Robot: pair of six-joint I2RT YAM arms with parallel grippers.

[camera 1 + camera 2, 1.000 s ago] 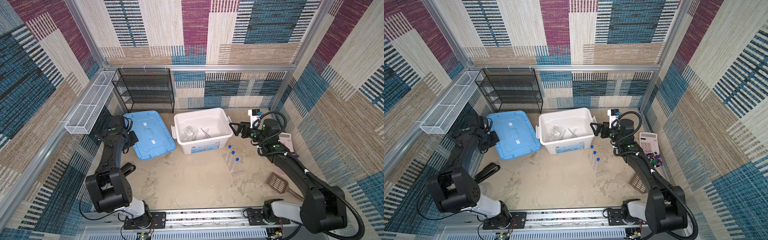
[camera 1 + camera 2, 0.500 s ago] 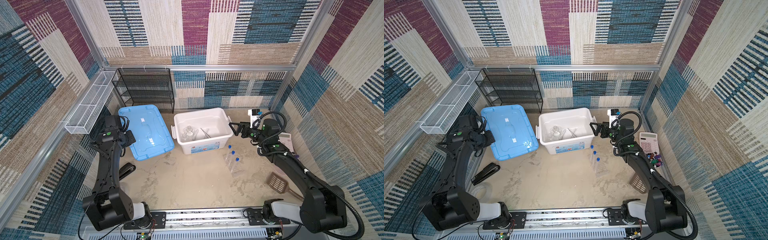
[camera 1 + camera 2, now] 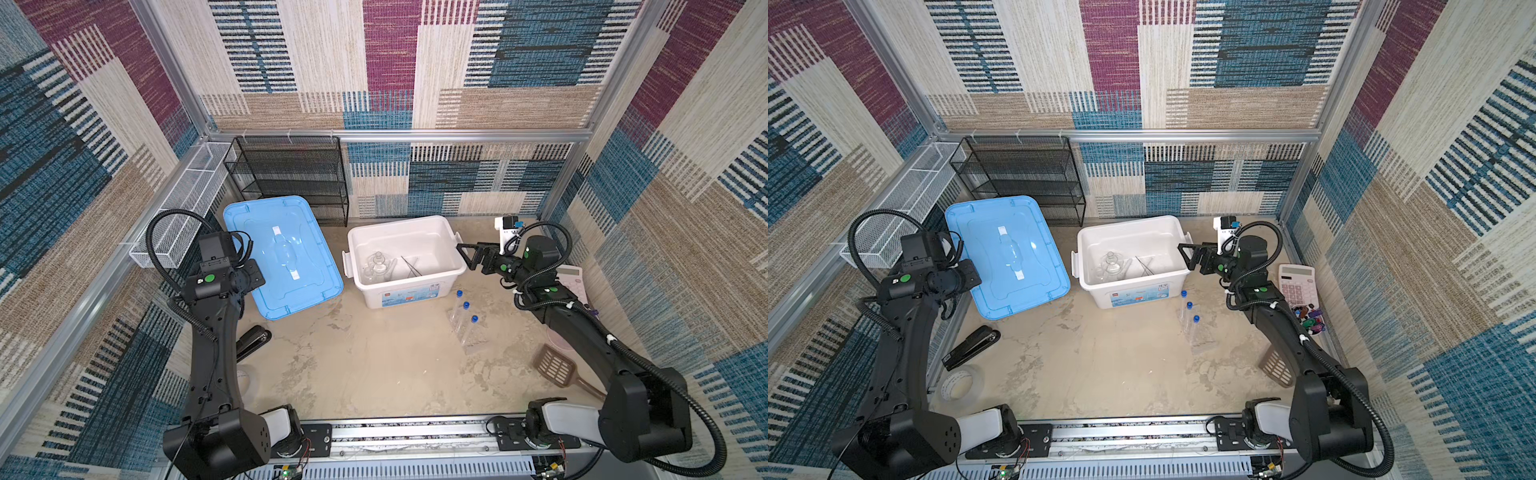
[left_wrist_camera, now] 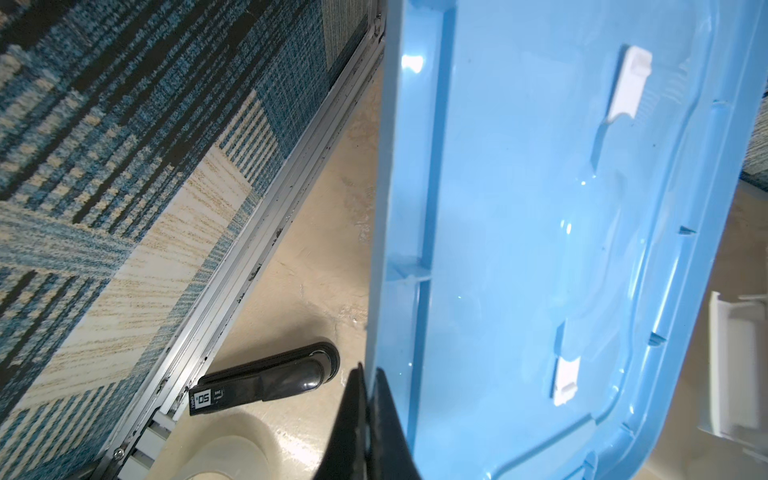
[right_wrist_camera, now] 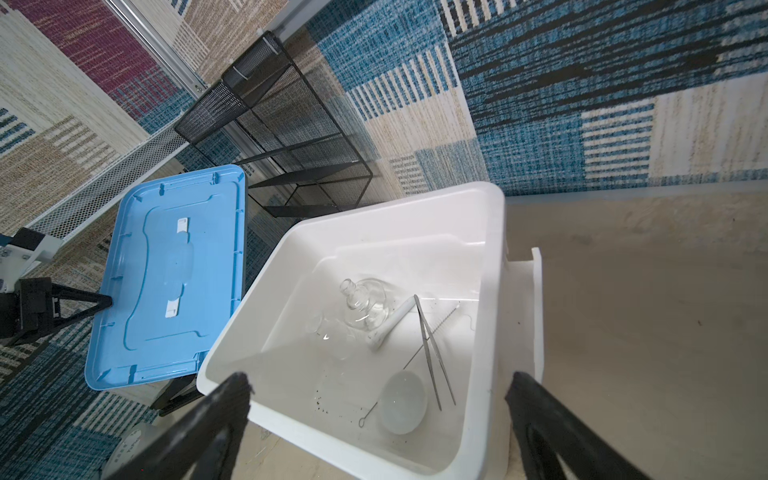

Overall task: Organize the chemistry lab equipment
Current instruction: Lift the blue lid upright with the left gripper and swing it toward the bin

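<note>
Left gripper (image 4: 369, 399) pinches the glossy blue lid (image 4: 540, 208); right gripper (image 3: 466, 257) gapes beside a white bin (image 5: 490, 257) holding metal tweezers (image 5: 434, 357), 1 round glass dish (image 5: 403, 401).

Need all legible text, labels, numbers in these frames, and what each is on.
"50": white label on the end of the black stapler, left wrist view; the finer print beside it is too small to read.
Sticker on the front wall of the white bin: print too small to read.
Pink calculator: key markings too small to read.
Tape roll: print on the core is blurred.
</note>
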